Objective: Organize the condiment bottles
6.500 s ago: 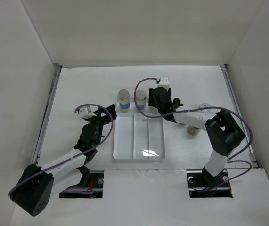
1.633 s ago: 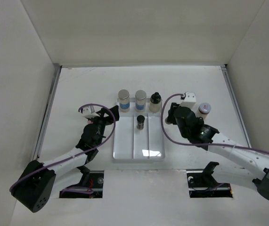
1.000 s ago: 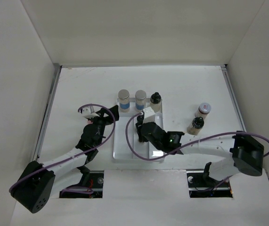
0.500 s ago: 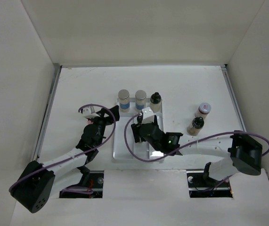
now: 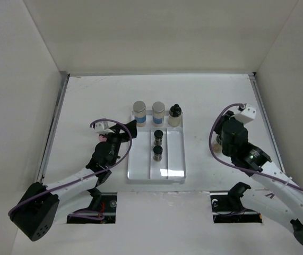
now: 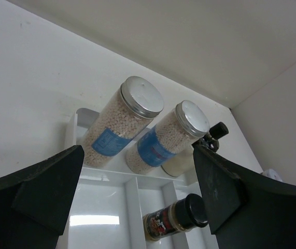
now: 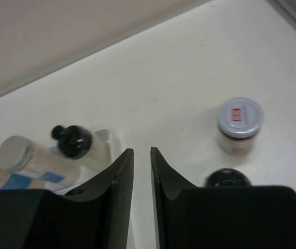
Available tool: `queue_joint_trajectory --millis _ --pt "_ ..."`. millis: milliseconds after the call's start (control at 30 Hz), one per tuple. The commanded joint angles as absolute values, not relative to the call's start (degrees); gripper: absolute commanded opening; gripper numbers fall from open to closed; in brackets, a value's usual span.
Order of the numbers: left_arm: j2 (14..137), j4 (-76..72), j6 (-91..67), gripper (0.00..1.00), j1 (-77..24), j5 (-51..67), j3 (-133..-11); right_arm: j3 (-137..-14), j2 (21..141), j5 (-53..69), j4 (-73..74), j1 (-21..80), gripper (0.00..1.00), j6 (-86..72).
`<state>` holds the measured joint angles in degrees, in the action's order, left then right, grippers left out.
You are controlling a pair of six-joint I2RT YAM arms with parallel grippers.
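White bench [image 5: 87, 95]: five jars [image 5: 158, 137] stand in the mid-bench tray [image 5: 175, 159], two more toward the right edge; left claw [image 6: 137, 166] wide apart, right claw [image 7: 141, 161] nearly together.

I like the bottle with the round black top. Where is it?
In the top view, the black-topped bottle stands at the far end of the white tray, on its right side, just right of a silver-lidded jar.
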<state>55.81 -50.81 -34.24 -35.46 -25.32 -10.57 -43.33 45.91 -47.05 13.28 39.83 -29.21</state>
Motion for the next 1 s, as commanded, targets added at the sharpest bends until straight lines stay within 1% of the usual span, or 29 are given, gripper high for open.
queue_joint_trajectory --millis 0,33,100,133,167,200,267,400,533,767,800,900,933,967 --pt "54.7 -54.0 -33.6 0.87 -36.3 -26.3 -11.7 -42.8 44.3 -49.0 25.2 34.9 0.28 -34.5" --pt "55.2 -54.1 -33.7 0.87 -36.1 -26.4 -11.7 -42.7 44.5 -49.0 26.4 33.5 0.36 -34.5" --pt "55.5 -54.1 -33.7 0.87 -35.9 -26.2 -11.7 -41.5 45.0 -49.7 27.9 31.3 0.62 -34.6" --pt "55.5 -54.1 -33.8 0.87 -36.2 -26.2 -11.7 -40.4 45.1 -49.7 27.9 30.6 0.73 -35.0" --pt "55.5 -54.1 -33.8 0.87 -36.3 -26.4 -11.8 -39.1 45.1 -49.5 27.4 30.5 0.81 -35.4" --pt "55.7 -54.1 -33.8 0.87 -36.3 -26.4 -11.8 -38.2 45.3 -49.1 26.7 30.5 0.87 -36.0" --pt "56.6 -54.6 -33.8 0.87 -35.6 -26.2 -11.7 -37.0 48.0 -47.3 25.1 30.2 0.93 -36.3" --pt "56.7 -54.9 -33.8 0.87 -35.7 -26.0 -11.6 -35.6 52.3 -44.3 21.7 28.4 0.96 -37.1" --pt "57.6 -55.3 -34.0 0.87 -35.3 -25.8 -11.6 -34.0 57.2 -41.4 16.5 25.0 0.94 -37.0" --pt "59.4 -56.6 -34.0 0.87 -35.3 -25.5 -11.6 -33.7 60.3 -38.7 11.3 21.2 0.84 -36.7" --pt "59.1 -56.7 -34.0 0.87 -35.3 -25.4 -11.6 -33.8 60.6 -38.1 11.2 21.1 0.82 -36.9" --pt "58.9 -56.7 -33.8 0.87 -35.3 -25.4 -11.5 -33.1 59.7 -37.0 10.0 21.3 0.7 -37.4" --pt "59.1 -56.7 -33.9 0.87 -35.1 -25.4 -11.5 -33.1 59.4 -37.0 10.0 21.3 0.68 -37.4" --pt "59.2 -56.7 -33.9 0.87 -34.9 -25.4 -11.4 -33.2 59.3 -37.0 10.3 21.3 0.67 -37.2"
